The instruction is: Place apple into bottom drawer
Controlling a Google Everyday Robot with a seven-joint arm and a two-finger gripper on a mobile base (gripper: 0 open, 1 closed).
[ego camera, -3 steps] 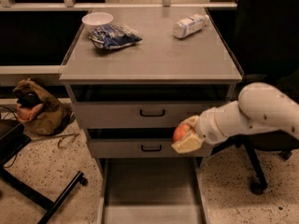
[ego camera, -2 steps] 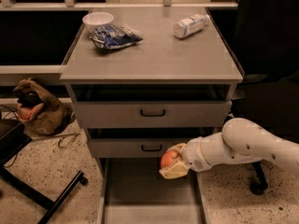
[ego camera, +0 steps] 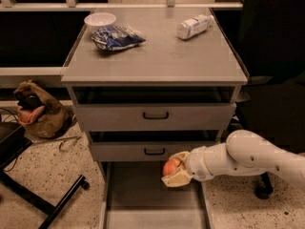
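The bottom drawer (ego camera: pixel 143 199) is pulled out toward me, a long grey tray with a flat floor below the two shut upper drawers. My gripper (ego camera: pixel 175 171) comes in from the right on a white arm and is shut on the apple (ego camera: pixel 170 167), a small red-orange fruit held between the pale fingers (ego camera: pixel 177 178). The apple hangs above the right rear part of the open drawer's floor, just below the middle drawer's front.
On the cabinet top (ego camera: pixel 157 61) lie a white bowl (ego camera: pixel 100 20), a blue snack bag (ego camera: pixel 116 36) and a white plastic bottle (ego camera: pixel 194 26). A brown bag (ego camera: pixel 38 111) sits on the floor at left, a black chair leg (ego camera: pixel 43 202) at bottom left.
My gripper has carried the apple down and to the left, from beside the middle drawer's front to over the open bottom drawer.
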